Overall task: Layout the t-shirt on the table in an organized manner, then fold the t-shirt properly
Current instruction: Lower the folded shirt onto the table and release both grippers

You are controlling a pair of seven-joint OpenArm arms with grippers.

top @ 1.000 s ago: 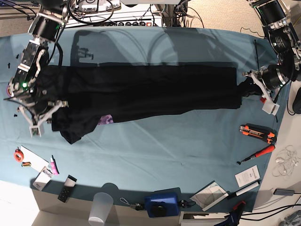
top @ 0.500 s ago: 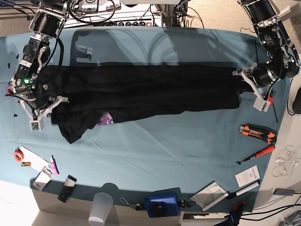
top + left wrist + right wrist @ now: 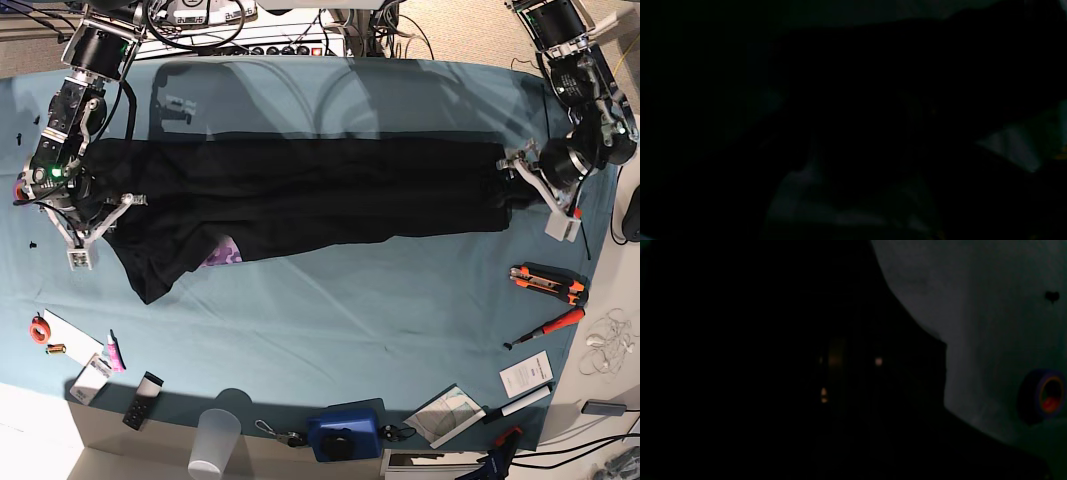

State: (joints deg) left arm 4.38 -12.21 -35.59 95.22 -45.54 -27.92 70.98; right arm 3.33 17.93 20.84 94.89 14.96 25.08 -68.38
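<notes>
Across the teal table (image 3: 330, 330) the limp, light black t-shirt (image 3: 320, 195) looks best pinched at hem corners; left gripper (image 3: 540, 195) partly open, right gripper (image 3: 95, 230) finger state unclear.

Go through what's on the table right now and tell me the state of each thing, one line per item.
t-shirt: stretched into a long band across the table, one corner drooping toward the near edge, purple print peeking out.
table: teal cloth, slightly creased.
left gripper: at the shirt's end, jaws spread.
right gripper: at the other end, finger state unclear.
plastic cup: upright at the near edge.
utility knife: lying flat beside the shirt's end.
</notes>
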